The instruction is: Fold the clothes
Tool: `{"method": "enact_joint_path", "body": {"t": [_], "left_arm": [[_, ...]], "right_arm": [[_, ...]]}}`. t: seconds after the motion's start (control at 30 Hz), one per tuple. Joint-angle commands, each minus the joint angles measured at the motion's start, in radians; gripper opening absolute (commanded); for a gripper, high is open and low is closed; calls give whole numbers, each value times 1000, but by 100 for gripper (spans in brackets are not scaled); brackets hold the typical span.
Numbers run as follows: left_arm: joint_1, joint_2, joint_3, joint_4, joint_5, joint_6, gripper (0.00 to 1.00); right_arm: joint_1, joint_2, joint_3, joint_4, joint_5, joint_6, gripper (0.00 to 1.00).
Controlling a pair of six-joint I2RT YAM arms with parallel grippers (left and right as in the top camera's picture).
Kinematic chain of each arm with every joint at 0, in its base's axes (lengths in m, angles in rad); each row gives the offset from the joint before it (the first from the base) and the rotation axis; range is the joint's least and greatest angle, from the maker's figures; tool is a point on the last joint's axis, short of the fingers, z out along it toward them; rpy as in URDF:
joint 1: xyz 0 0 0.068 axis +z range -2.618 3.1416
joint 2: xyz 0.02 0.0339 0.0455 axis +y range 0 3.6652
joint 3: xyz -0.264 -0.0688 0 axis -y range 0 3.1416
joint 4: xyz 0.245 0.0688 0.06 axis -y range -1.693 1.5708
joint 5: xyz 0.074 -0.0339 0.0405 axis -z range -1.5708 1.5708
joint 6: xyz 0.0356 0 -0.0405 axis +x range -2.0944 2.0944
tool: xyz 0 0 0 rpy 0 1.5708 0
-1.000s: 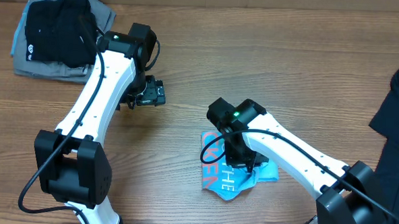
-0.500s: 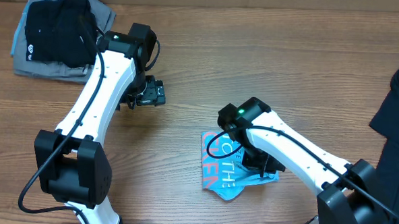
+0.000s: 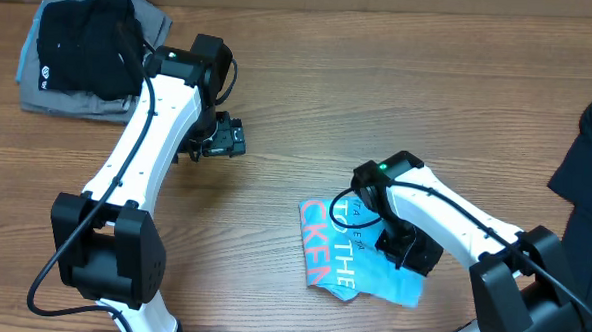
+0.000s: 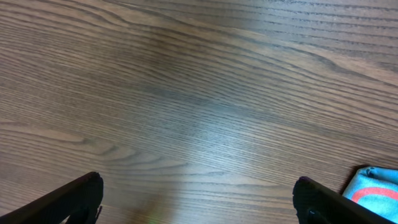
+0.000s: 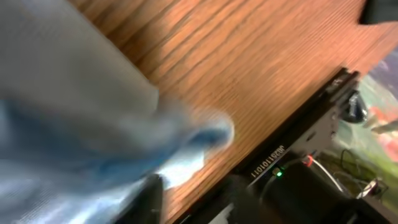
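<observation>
Robot arms: two, left arm [image 3: 142, 139] and right arm [image 3: 453, 228]
Light blue T-shirt [image 3: 334, 260]: one
Folded garments: two, black one [image 3: 81, 42], grey one [image 3: 41, 95]
Dark garment [image 3: 591, 169]: one
Wooden table [image 3: 281, 45]: one

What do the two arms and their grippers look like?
The left arm and right arm have white links, black joint housings and loose black cables. A small green light glows on one black joint of the right arm. The left gripper and right gripper are black.
</observation>
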Motion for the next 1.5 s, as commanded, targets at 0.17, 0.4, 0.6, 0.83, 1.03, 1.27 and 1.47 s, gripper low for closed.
{"method": "enact_joint_path", "body": {"t": [0.17,0.4,0.6,0.83,1.03,1.27,1.47], "left_arm": [[-4,-30,2,3,-12,-12,100],[-4,-30,2,3,-12,-12,100],[-4,-30,2,7,-12,-13,100],[-4,-30,2,-2,25,-13,100],[-7,-30,2,-1,26,-13,100],[-7,-30,2,-2,30,-13,100],[-11,-30,2,-2,45,-12,100]], "right_arm": [[-2,-29,6,13,-46,31,100],[-3,-190,158,-20,-28,-28,100],[-7,-248,248,32,-28,-181,100],[-17,-238,246,151,-55,-325,100],[-74,-212,233,165,-85,-371,100],[-117,-174,187,225,-84,-375,96],[-195,-105,110,303,-87,-389,81]]}}
